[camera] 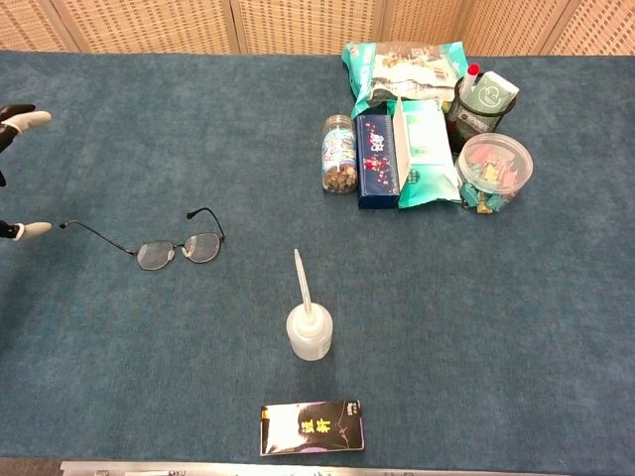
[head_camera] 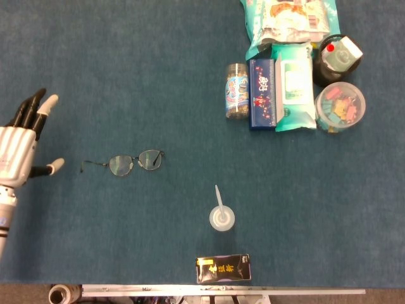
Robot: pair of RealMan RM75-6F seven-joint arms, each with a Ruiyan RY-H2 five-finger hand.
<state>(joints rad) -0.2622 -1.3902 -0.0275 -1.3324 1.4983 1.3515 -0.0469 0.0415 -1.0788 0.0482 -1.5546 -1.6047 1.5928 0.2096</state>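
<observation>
Nearest to the robot lies one black box (head_camera: 223, 268) at the table edge, then one white squeeze bottle (head_camera: 221, 217) with a long nozzle. Further, one pair of glasses (head_camera: 133, 162) rests flat on the blue cloth, with its lenses to the right and one thin arm reaching to the left. The left hand (head_camera: 19, 152) is just left of that arm, near but apart, released with fingers spread and holding nothing. At the far side stand one jar (head_camera: 236, 90), one dark blue box (head_camera: 260, 94), one wipes pack (head_camera: 294, 87), one clip tub (head_camera: 340, 106), and one snack bag (head_camera: 286, 19).
</observation>
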